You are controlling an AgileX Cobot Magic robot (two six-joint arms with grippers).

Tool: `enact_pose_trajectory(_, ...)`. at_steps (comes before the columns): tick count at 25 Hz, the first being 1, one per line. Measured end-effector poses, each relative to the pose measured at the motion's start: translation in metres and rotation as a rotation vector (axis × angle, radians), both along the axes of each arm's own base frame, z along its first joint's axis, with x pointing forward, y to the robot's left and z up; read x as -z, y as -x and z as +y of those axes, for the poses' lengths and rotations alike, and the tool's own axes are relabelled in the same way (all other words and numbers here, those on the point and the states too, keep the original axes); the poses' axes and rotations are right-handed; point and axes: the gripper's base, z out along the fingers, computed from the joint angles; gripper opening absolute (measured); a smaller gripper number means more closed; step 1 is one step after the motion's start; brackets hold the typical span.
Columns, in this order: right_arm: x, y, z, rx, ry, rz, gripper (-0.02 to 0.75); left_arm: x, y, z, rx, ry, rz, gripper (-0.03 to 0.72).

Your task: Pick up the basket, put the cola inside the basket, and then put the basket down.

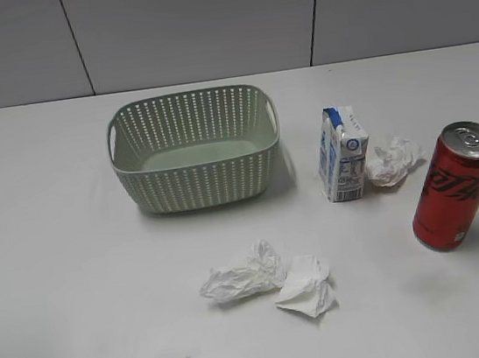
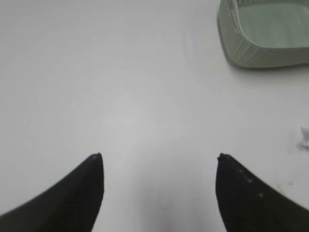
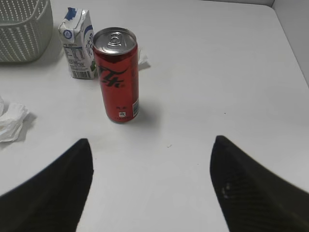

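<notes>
The pale sage-green basket (image 1: 195,149) stands empty on the white table, at the back centre-left. Its corner shows at the top right of the left wrist view (image 2: 263,34) and at the top left of the right wrist view (image 3: 24,29). The red cola can (image 1: 455,187) stands upright at the right; it also shows in the right wrist view (image 3: 116,75). My left gripper (image 2: 159,155) is open and empty over bare table, well short of the basket. My right gripper (image 3: 152,140) is open and empty, a little short of the can. Neither gripper shows in the exterior view.
A white-and-blue carton (image 1: 342,153) stands between basket and can, with a crumpled tissue (image 1: 394,161) beside it. Two crumpled tissues (image 1: 270,279) lie in front of the basket. A grey wall (image 1: 202,25) runs behind the table.
</notes>
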Motion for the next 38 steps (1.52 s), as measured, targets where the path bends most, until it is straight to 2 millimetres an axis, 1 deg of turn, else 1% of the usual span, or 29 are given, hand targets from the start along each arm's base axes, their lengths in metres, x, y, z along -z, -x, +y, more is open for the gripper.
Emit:
enact_pose_trajectory(7,0.000,0.000,0.000,0.000,0.001,0.000,0.587,-0.008,-0.080,-0.022,0.020,-0.026,0.151,0.550)
enact_pose_trajectory(10,0.000,0.000,0.000,0.000,0.001,0.000,0.587,-0.013,-0.113,-0.032,0.025,-0.007,0.175,0.550)
enact_pose_trajectory(13,0.000,0.000,0.000,0.000,0.001,0.000,0.587,-0.011,-0.144,-0.042,0.030,0.011,0.205,0.550)
enact_pose_trajectory(16,0.000,0.000,0.000,0.000,0.001,0.000,0.587,-0.006,-0.169,-0.057,0.059,0.007,0.236,0.550)
enact_pose_trajectory(18,0.000,0.000,0.000,0.001,0.002,0.000,0.587,-0.002,-0.181,-0.072,0.091,-0.016,0.246,0.550)
enact_pose_trajectory(22,0.000,0.000,0.000,0.001,0.002,0.000,0.587,0.016,-0.205,-0.098,0.102,-0.106,0.259,0.550)
enact_pose_trajectory(25,0.000,0.000,0.000,0.001,0.002,0.000,0.587,0.036,-0.222,-0.108,0.091,-0.131,0.294,0.550)
enact_pose_trajectory(27,0.000,0.000,0.000,0.001,0.002,0.000,0.587,0.054,-0.232,-0.111,0.087,-0.151,0.327,0.550)
enact_pose_trajectory(31,0.000,0.000,0.000,0.001,0.002,0.000,0.587,0.087,-0.245,-0.120,0.084,-0.129,0.381,0.550)
enact_pose_trajectory(35,0.000,0.000,0.000,0.001,0.002,0.000,0.587,0.109,-0.255,-0.130,0.077,-0.058,0.396,0.550)
enact_pose_trajectory(38,0.000,0.000,0.000,0.001,0.002,0.000,0.587,0.122,-0.259,-0.134,0.073,-0.045,0.404,0.550)
